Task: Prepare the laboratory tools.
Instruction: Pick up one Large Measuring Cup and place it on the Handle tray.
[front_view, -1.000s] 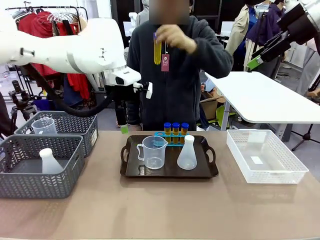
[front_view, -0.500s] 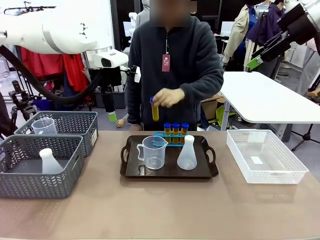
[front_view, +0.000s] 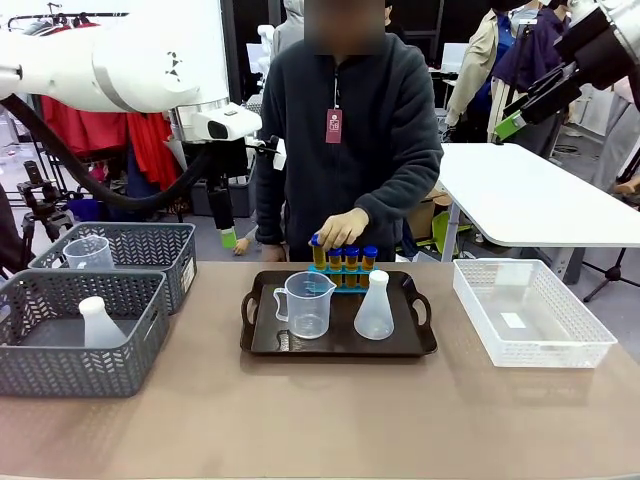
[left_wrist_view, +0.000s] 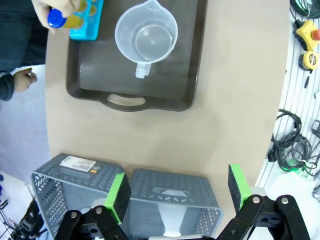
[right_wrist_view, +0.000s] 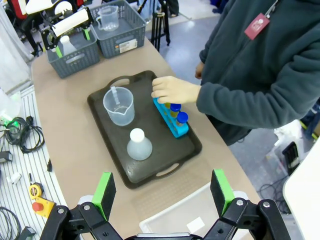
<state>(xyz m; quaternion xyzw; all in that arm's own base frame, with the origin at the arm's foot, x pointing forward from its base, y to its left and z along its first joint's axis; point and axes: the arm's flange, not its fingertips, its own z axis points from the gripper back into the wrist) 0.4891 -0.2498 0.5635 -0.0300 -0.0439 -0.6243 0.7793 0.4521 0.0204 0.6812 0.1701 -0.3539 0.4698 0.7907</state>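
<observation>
Four amber tubes (front_view: 343, 259), one jug (front_view: 306, 303), one flask (front_view: 374, 309)

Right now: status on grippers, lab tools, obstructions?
Left gripper open above the grey mesh baskets; right gripper open, high. Clear plastic measuring jug and translucent white conical flask upright on dark brown tray. Person's hand on amber tubes.

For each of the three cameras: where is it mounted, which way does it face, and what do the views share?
Front: fixed on the robot's side, facing the person; left arm enters.
Left wrist: high, looking down past open green pads at grey baskets and tray.
Right wrist: high, looking down over the tray.
All share the measuring jug.
</observation>
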